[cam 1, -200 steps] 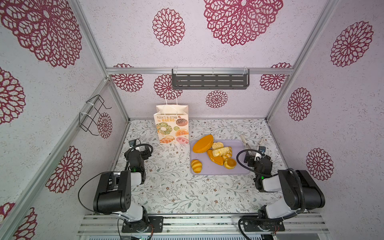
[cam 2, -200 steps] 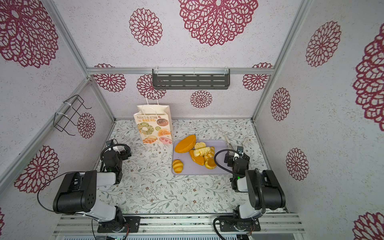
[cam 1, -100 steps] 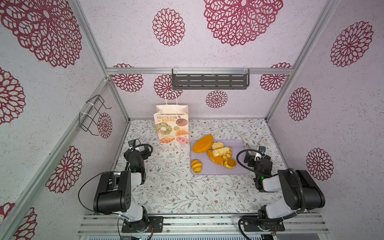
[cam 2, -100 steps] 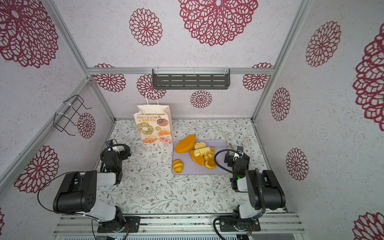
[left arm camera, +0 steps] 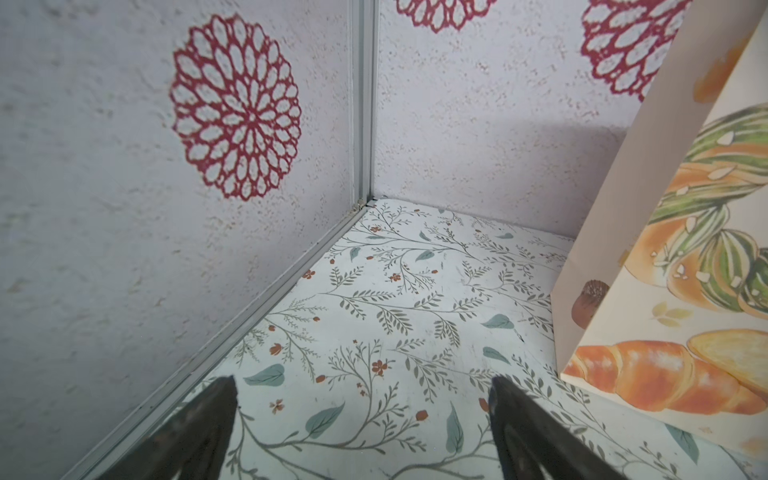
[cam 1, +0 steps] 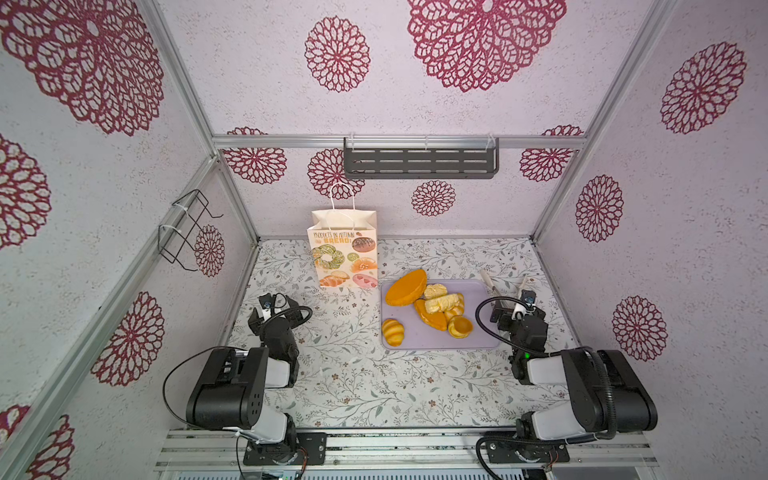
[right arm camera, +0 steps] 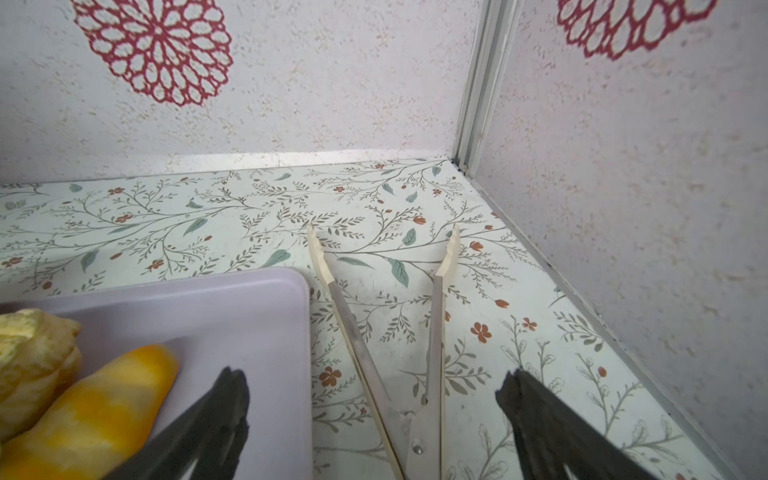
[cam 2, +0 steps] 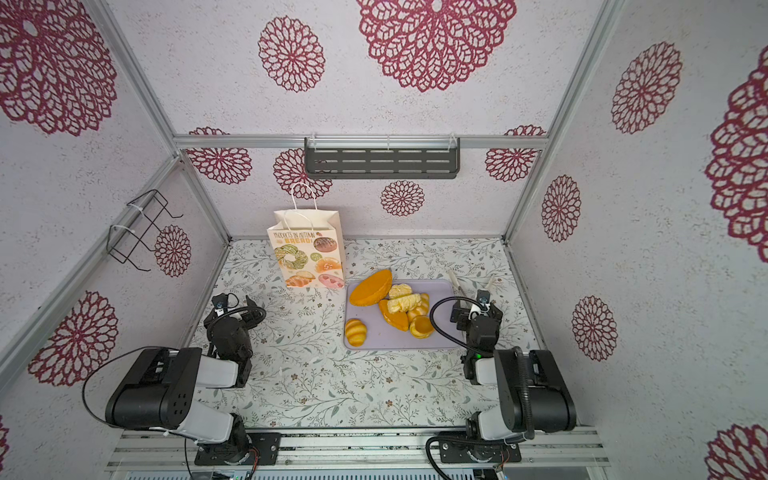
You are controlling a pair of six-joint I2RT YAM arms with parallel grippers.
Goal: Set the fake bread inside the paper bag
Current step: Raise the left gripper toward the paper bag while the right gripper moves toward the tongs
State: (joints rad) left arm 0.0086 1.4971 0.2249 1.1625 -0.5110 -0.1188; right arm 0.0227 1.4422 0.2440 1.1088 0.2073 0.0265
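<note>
The paper bag (cam 1: pixel 344 249) (cam 2: pixel 308 249) stands upright at the back left of the floral table, its mouth open. Its printed side fills one edge of the left wrist view (left arm camera: pixel 685 249). Several glossy pieces of fake bread lie on a lilac tray (cam 1: pixel 432 338) (cam 2: pixel 395 340): a big orange loaf (cam 1: pixel 406 287), a striped bun (cam 1: pixel 392 331) and a pale piece (cam 1: pixel 442 302). My left gripper (left arm camera: pixel 361 386) is open over bare table beside the bag. My right gripper (right arm camera: pixel 372 376) is open, straddling the tray's corner (right arm camera: pixel 249 307). A striped bun (right arm camera: pixel 91 407) lies close by.
Metal tongs (right arm camera: pixel 432 332) (cam 1: pixel 487 279) lie open on the table just right of the tray, between my right fingers. The walls close in on three sides. A dark shelf (cam 1: pixel 419 163) hangs on the back wall and a wire rack (cam 1: pixel 183 226) on the left wall.
</note>
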